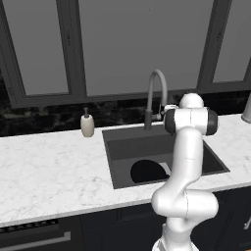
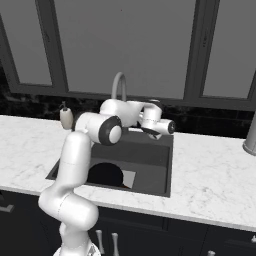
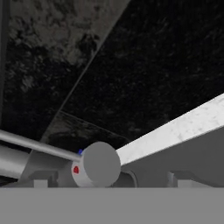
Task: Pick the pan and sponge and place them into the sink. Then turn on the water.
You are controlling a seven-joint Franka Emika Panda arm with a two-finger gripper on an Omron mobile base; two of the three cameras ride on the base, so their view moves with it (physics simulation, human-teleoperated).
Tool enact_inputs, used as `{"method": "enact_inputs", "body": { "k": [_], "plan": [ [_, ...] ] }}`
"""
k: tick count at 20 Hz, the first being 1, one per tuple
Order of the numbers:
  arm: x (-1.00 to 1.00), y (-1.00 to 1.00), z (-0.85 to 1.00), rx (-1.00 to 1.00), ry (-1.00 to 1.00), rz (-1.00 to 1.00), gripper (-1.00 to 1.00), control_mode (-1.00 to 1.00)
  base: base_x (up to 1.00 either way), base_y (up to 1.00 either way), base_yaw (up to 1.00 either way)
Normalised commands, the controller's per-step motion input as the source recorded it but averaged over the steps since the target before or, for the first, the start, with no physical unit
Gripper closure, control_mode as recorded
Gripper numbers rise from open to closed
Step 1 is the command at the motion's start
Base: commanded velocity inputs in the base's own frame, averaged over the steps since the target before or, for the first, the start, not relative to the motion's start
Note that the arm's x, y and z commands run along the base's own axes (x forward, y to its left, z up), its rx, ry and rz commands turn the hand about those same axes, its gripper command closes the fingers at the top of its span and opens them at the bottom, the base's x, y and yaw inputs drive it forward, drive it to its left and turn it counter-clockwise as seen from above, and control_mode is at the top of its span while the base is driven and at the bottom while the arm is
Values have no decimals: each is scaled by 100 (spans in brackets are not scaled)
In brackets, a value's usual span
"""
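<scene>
Sink [image 1: 117, 147] with one pan [image 1: 147, 171] inside, one faucet [image 1: 156, 93], fingers [image 3: 105, 180] spread open.

Round black pan [image 1: 147, 171] lying flat on the floor of the dark grey recessed sink [image 1: 127, 138], partly over the light grey sponge; grey gooseneck faucet [image 1: 156, 93] upright at the back rim.

No readable text, label, brand, number or sign appears on anything here.
</scene>
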Motion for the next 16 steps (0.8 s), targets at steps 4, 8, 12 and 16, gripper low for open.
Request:
{"method": "enact_inputs", "body": {
  "k": [4,8,12,16],
  "plan": [
    [12,8,-2,0,0,-3,-100,-100,0,0,0],
    [0,17,-12,-2,0,-1,-100,-100,0,0,0],
    [0,13,-12,-1,0,-1,-100,-100,0,0,0],
    [15,17,-4,0,0,-1,-100,-100,0,0,0]
  ]
}}
